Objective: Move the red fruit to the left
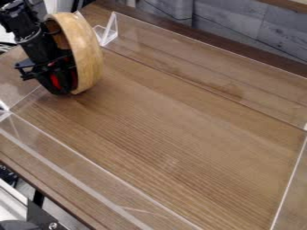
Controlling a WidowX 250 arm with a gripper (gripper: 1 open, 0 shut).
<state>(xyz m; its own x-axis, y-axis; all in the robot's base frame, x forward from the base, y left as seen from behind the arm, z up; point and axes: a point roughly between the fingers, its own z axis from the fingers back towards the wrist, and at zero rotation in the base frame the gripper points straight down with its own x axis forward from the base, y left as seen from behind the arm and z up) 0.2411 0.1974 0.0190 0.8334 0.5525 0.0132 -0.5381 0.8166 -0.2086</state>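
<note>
Black gripper is pinching the red fruit, low at the near side of the wooden bowl, which is standing tilted on edge. Risk: fingers snagging the rim, toppling the bowl or knocking the fruit loose.

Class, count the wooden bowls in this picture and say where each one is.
1. The bowl stands tipped on its side near the table's top-left corner, beside the tool. Others could be hidden behind it.
</note>
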